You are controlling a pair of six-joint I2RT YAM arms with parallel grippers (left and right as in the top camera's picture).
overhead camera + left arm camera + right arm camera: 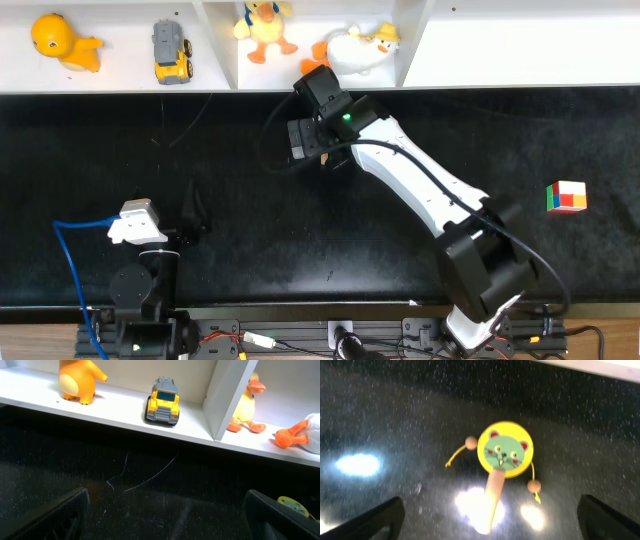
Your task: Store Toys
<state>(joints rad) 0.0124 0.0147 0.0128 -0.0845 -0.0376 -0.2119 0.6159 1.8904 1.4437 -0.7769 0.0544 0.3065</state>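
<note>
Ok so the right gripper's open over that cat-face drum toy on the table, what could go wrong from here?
1. The drum has two beads lying out on strings either side. The right gripper, open above it, may pinch a string or bead instead of the handle, so the toy could swing or slip.
2. The nearest shelf bay already holds a yellow duck and a white duck; pushing the drum in may knock one over.

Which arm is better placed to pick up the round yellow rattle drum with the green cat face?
Right. The right gripper hangs open directly above the yellow rattle drum on the black table; the left gripper sits far back, near its base.
</note>
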